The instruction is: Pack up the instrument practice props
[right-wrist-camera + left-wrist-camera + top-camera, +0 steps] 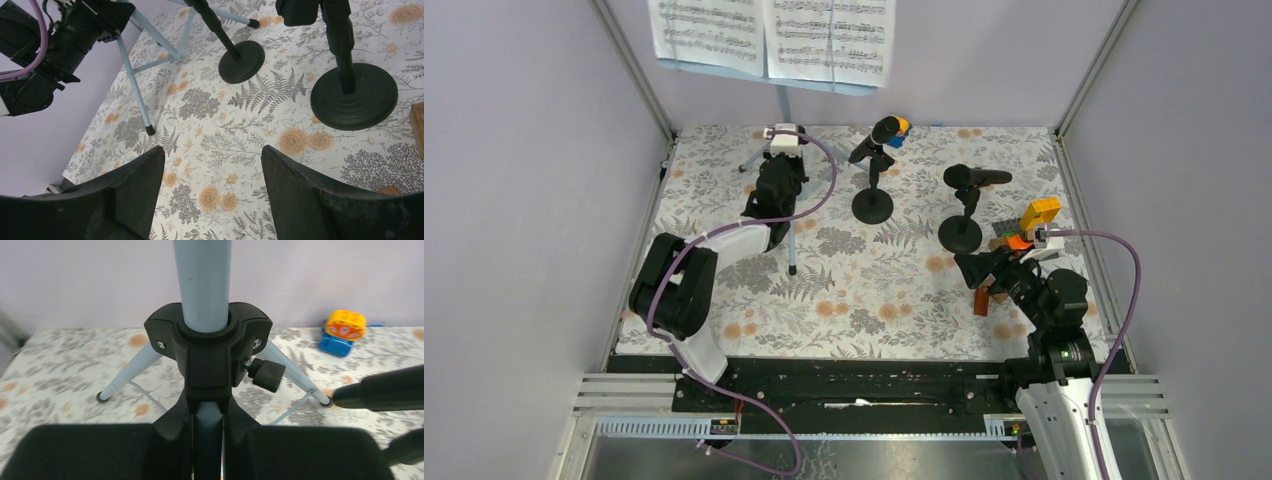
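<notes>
The left hand (207, 450) is at the top of the tripod's legs, just under its black hub (207, 350). The two fingers (90, 450) sit close on either side of the near leg and look pressed against it. The tripod stands upright at the back left of the flowered surface (864, 290), its other two legs spread out behind. On top of it, against the back wall, is the light-blue music desk (724, 68) with two white sheets of music (829, 40) lying side by side on it.

To the right of the tripod stands a black microphone (886, 130) tilted in its round-based holder (872, 205), with a blue and orange toy block (901, 127) just behind its head. Further right is the second microphone (974, 177) on its own holder (960, 235), nearer the front. Beside that holder, towards the right edge, is a yellow and orange block (1036, 218).

The right hand (212, 165) hovers high over the surface just in front of the second holder, fingers spread and with nothing between them.
</notes>
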`<state>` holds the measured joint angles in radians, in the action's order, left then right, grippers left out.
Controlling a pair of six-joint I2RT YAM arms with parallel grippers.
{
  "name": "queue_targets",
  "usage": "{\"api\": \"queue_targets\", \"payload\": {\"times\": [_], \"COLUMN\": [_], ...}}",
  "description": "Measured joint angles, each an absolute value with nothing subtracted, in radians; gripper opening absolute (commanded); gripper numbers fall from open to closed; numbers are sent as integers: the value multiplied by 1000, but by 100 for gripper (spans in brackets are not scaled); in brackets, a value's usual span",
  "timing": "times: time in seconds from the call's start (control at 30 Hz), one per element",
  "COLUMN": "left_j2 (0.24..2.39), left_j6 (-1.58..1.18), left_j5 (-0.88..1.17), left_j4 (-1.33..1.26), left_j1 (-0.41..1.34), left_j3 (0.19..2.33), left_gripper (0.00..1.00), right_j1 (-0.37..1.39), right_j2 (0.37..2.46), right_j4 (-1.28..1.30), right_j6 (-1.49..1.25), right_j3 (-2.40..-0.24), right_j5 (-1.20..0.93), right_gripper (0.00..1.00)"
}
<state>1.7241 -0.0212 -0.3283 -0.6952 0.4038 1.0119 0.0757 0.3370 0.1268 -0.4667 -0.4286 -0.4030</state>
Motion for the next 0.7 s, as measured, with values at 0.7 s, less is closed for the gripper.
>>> {"api": "queue_targets", "payload": {"times": [0.7], "left_j2": [1327], "left_j6": [-175], "left_j5": [-751], "left_j4": [-213], "left_j1": [553], "left_j3": [848], "left_gripper": [0], "right_j1": [76], "right_j2": [325], "right_j4": [176], "right_j6": [-437], "right_j3": [-448], "right_j5": [-402], "right_gripper": [78]}}
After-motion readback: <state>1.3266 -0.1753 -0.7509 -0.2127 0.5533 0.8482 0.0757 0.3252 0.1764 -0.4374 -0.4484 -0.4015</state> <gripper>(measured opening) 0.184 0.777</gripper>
